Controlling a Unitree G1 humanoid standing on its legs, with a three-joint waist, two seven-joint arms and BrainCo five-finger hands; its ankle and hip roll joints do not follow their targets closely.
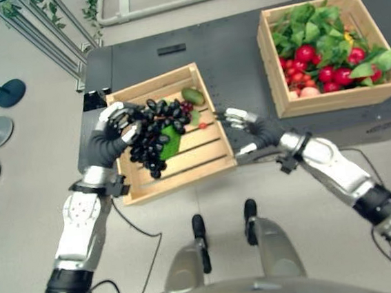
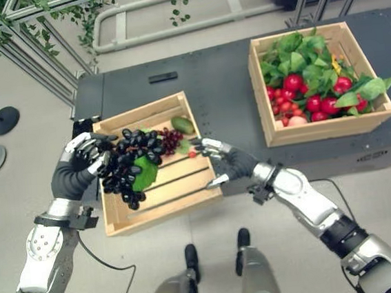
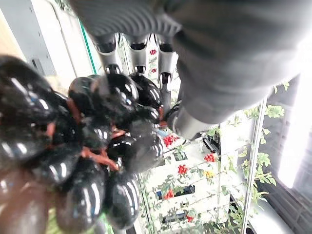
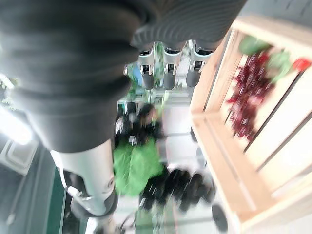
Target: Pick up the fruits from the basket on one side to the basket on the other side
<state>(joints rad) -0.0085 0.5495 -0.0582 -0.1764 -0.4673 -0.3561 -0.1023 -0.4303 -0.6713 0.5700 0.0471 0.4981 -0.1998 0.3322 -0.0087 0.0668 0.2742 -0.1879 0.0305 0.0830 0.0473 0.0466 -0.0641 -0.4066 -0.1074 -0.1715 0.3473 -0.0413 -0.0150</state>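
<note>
- My left hand [image 2: 79,164] has its fingers curled around the top of the black grape bunch [image 2: 129,165], which hangs above the near crate [image 2: 161,204]. I judge the grip sits high so the cluster dangles free of the slats and clears the rim.
- The bunch is large, glossy, near-black; in the left wrist view the grapes [image 3: 97,146] show reddish-brown stems between them. A green leaf [image 2: 145,177] hangs against its lower side.
- My right hand [image 2: 219,159] is over the near crate's right edge, fingers spread and relaxed, holding nothing. I read it as standing by to steady or receive.
- In the near crate: a small dark red grape cluster [image 2: 172,139], a green fruit [image 2: 182,125] in the far corner, a small red fruit [image 2: 192,154].
- The far crate [image 2: 318,129], well apart on the dark table [image 2: 224,88], is already heaped with red fruit [image 2: 316,104] and leaves. I take it as the destination.
</note>
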